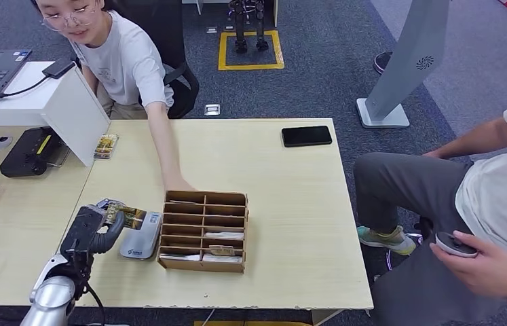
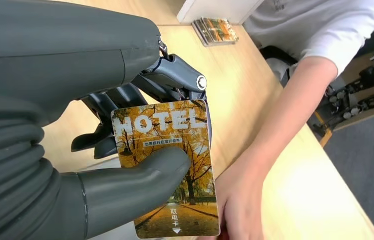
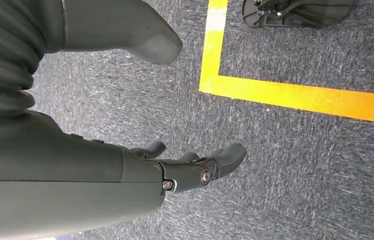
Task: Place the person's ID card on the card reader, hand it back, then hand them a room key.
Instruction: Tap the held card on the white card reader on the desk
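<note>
1. Left hand (image 1: 101, 224) has the key card (image 2: 167, 165) pinched between its thumb and fingers (image 2: 174, 75). The card is an autumn-tree picture with "HOTEL" printed across it.
2. The card is up in the air, just off the bench (image 1: 284, 197), right over the grey reader (image 1: 140, 238), which sits against the left side of the box (image 1: 203, 231).
3. The box is a brown divider thing with two columns of slots; a few of the slots nearest the robot have cards lying in them.
4. The person's hand (image 1: 177, 183) reaches across the bench and rests at the far-left corner of the box. In the left wrist view that hand (image 2: 240, 195) sits just beside the card, not touching it as far as I can tell.
5. Right hand (image 3: 195, 167) hangs down over grey carpet with a yellow tape line (image 3: 295, 95), fingers apart and holding nothing.
6. A black phone (image 1: 306, 136) lies on the bench well beyond the box, toward the far right.
7. A small stack of cards (image 1: 106, 146) sits beyond the box to the left, next to a white stand.
</note>
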Controlling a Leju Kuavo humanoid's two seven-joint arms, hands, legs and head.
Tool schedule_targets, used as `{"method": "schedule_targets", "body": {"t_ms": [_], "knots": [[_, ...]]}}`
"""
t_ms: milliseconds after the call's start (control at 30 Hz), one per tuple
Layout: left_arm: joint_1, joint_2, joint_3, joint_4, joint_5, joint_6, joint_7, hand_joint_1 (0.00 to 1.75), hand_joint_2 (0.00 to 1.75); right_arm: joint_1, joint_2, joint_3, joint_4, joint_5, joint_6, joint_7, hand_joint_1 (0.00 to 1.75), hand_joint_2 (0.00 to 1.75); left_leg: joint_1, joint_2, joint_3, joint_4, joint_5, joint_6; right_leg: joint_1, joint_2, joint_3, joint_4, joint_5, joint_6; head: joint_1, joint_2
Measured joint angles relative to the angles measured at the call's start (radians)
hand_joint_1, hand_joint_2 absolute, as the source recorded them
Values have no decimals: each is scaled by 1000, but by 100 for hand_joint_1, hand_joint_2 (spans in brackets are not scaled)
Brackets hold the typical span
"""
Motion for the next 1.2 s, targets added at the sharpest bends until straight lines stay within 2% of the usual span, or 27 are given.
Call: {"method": "schedule_targets", "body": {"t_ms": [367, 667, 833, 1200], "knots": [[3, -27, -60, 32, -72, 29, 14, 175, 175, -2, 0, 0, -3, 4, 1, -16, 0, 175, 0, 0, 0, 0, 0, 0, 0, 0, 0, 0, 0, 0, 0, 0], [-8, -41, -61, 74, -70, 47, 15, 175, 175, -2, 0, 0, -4, 12, 2, 7, 0, 175, 0, 0, 0, 0, 0, 0, 0, 0, 0, 0, 0, 0, 0, 0], [-26, -53, -59, 88, -68, 110, 2, 175, 175, -2, 0, 0, -4, 19, 3, 17, 0, 175, 0, 0, 0, 0, 0, 0, 0, 0, 0, 0, 0, 0, 0, 0], [-85, -58, -12, 99, -20, 144, -1, 175, 175, -2, 0, 0, -4, 21, 2, 8, 0, 175, 0, 0, 0, 0, 1, 0, 0, 0, 0, 0, 1, 0, 0, 0]]}}
